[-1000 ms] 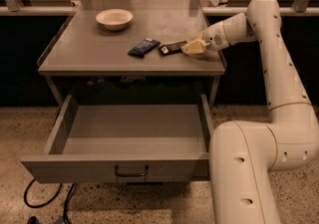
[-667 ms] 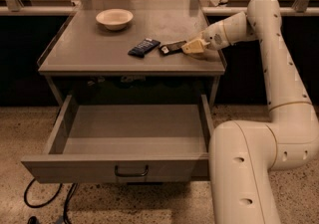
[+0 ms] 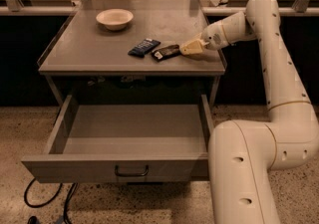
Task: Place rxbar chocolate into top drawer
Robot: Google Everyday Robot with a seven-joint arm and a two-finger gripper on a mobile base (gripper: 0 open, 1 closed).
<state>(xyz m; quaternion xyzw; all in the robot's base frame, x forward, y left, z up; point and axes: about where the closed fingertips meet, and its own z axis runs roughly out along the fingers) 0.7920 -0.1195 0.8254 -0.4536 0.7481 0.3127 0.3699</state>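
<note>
Speckled floor (image 3: 30, 128) lies under your one grey bench (image 3: 89, 54), and whatever stands behind it is cut off by the top edge. On the bench you have one pale bowl (image 3: 114, 18) near the back left. There are also two wrapped bars side by side near the middle: a dark blue bar (image 3: 143, 47) and, just to its right, the chocolate bar (image 3: 166, 52), lying flat. Your single claw (image 3: 189, 48) sits low at the right end of the chocolate bar, touching it. You cannot tell whether it is spread or pinching. One white arm (image 3: 279, 68) reaches in from the right. Below, the one top drawer (image 3: 117, 167) stands pulled out, with one dark handle (image 3: 131, 171) at its centre. A dark cable (image 3: 45, 198) on the floor runs off the bottom edge.
</note>
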